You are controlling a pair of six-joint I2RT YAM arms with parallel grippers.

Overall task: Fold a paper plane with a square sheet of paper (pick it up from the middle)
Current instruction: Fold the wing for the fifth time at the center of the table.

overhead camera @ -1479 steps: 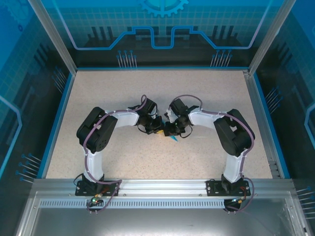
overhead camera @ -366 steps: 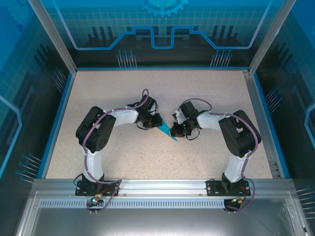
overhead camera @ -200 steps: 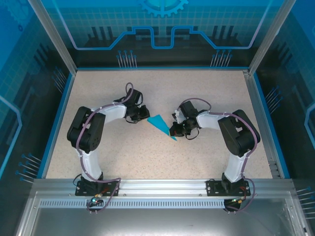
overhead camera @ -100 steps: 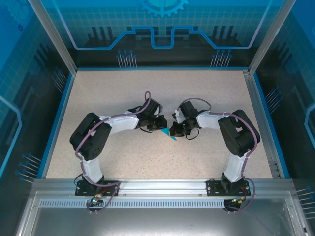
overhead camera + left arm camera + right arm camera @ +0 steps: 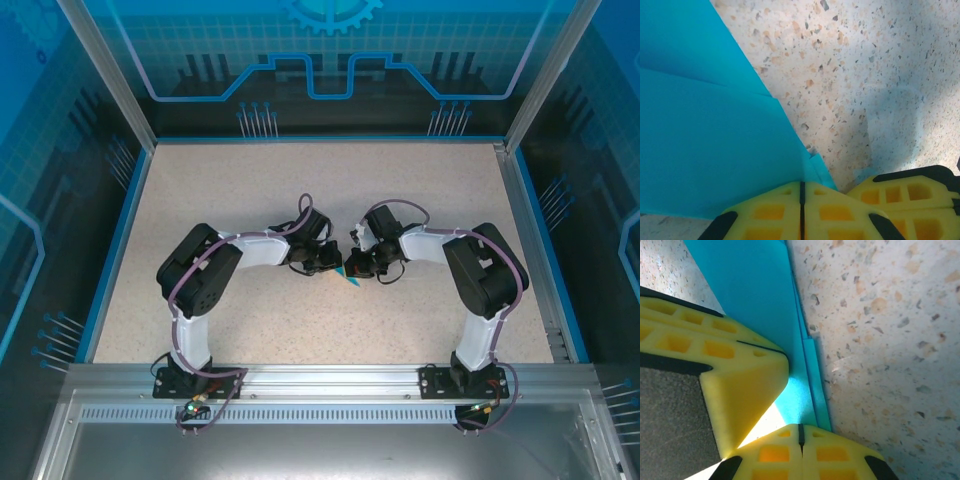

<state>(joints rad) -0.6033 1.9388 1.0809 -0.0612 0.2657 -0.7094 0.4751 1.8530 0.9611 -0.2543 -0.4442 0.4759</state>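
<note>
1. We see the speckled table [image 5: 250, 190] lying bare around the arms, which fold inward from the near edge.
2. The left arm [image 5: 200, 275] and the right arm [image 5: 480, 270] bend toward each other, and their wrists meet near the table's middle.
3. The paper plane [image 5: 347, 277] – bright cyan, folded into layers – lies flat on the table between the two wrists, with a small pointed tip showing in the top view. In the left wrist view its surface [image 5: 705, 140] shows a crease and a slanting edge; in the right wrist view [image 5: 755, 300] we see stacked fold edges.
4. The left gripper [image 5: 801, 200] has its yellow pads pressed together, tips at the paper's edge.
5. The right gripper [image 5: 800, 437] is likewise closed, tips on the paper – just beside the left one. We cannot tell whether either pinches a layer.
</note>
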